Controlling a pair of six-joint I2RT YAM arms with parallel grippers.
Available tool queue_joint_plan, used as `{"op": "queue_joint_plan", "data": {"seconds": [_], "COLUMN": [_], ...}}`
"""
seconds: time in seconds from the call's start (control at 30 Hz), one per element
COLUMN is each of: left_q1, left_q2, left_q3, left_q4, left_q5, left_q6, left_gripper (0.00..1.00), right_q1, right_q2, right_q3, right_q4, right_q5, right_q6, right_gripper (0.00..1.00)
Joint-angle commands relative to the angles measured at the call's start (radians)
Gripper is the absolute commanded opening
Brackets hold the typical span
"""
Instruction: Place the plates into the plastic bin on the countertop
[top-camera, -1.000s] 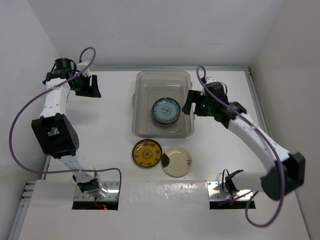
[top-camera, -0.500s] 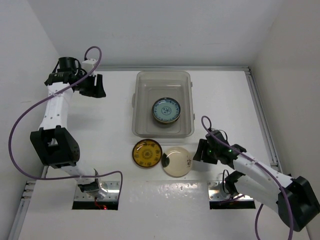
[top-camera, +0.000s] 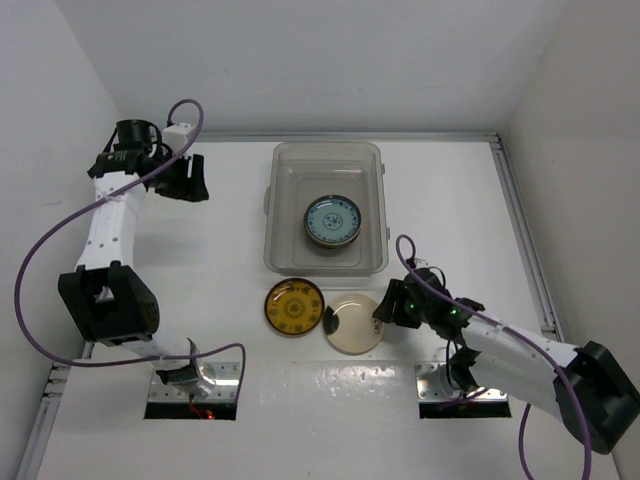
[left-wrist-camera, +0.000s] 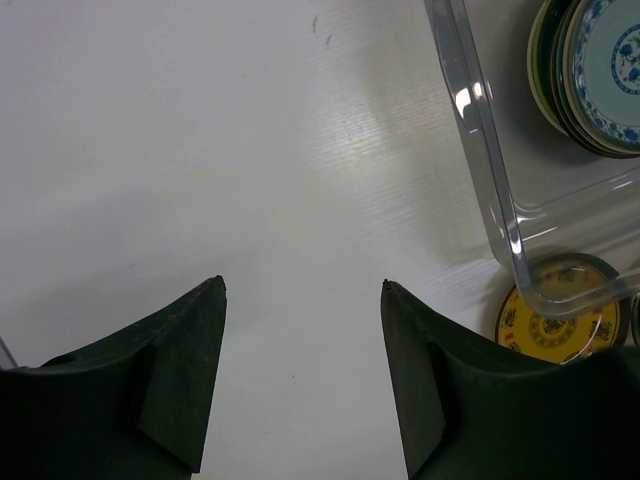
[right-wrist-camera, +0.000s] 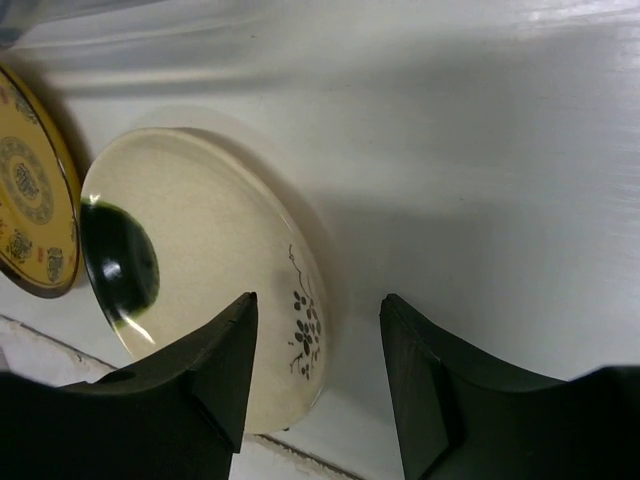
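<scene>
The clear plastic bin stands on the white countertop with a stack of plates in it, a blue-teal patterned plate on top. In front of the bin lie an amber-yellow plate and a cream plate with dark marks. My right gripper is open, low at the cream plate's right rim; in the right wrist view its jaws straddle that rim of the cream plate. My left gripper is open and empty at the far left, well away from the bin.
White walls close in the countertop on three sides. Metal brackets sit at the near edge by the arm bases. The yellow plate touches the cream plate's left side. Purple cables loop off both arms.
My right arm has swung from beside the bin down to the near side and closed in on the cream plate's right rim. The left gripper has barely shifted.
</scene>
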Motion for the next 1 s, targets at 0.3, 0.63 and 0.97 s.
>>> {"op": "queue_joint_plan", "data": {"seconds": [0.3, 0.63, 0.97], "left_q1": [-0.021, -0.021, -0.021], "left_q2": [-0.116, -0.125, -0.116], "left_q3": [-0.047, -0.068, -0.068], "left_q4": [0.005, 0.005, 0.005], "left_q5": [-0.009, -0.009, -0.009], "left_q6": [0.002, 0.011, 0.02], "left_gripper": [0.66, 0.66, 0.66], "right_q1": [0.024, 0.025, 0.027], "right_q2": [-0.023, -0.014, -0.09], "right_q3": [-0.11, -0.158, 0.023], "right_q4": [0.074, 0.111, -0.117], "right_q5": [0.049, 0.014, -0.078], "right_q6": [0.048, 0.042, -0.145], "right_gripper": [0.44, 0.27, 0.0]}}
